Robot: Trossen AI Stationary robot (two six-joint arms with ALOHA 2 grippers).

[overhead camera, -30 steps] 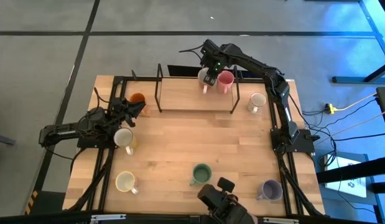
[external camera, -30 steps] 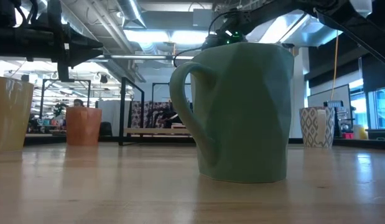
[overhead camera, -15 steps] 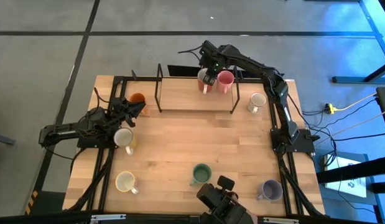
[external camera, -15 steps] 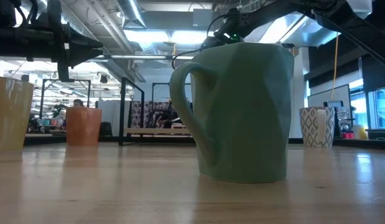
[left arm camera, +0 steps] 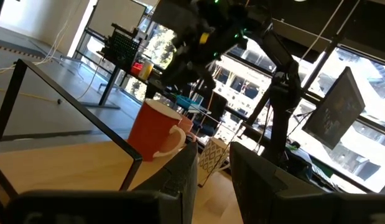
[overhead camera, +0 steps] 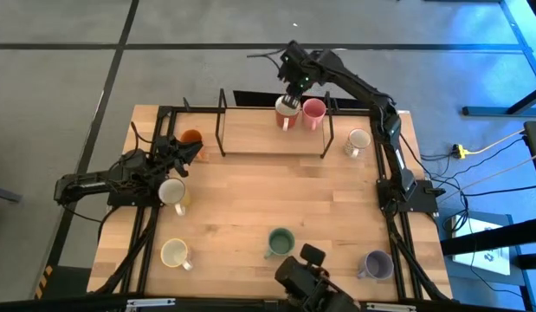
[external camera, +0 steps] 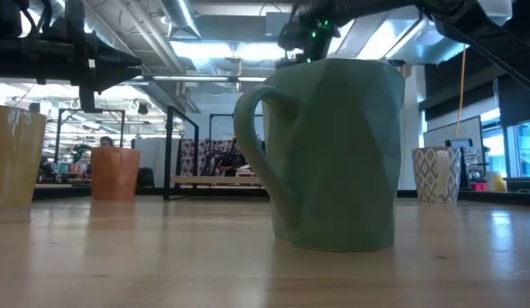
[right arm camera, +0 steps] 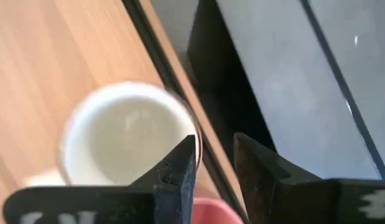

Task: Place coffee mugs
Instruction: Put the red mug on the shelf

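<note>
Hovering right jaws [overhead camera: 291, 94] | red mug [overhead camera: 286, 113] upright | handle toward table's centre

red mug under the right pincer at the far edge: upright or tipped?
Upright. The high view shows the red mug as a round open mouth beside the pink mug; the right wrist view looks straight into its empty bowl, right pincer above it.

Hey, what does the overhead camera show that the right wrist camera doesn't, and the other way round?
Only the high view shows the whole table, the left gripper by the orange mug, and the green mug. Only the right wrist view looks down into the red mug, left of the gap between the right gripper fingers. Both show that red mug beside the pink mug.
</note>
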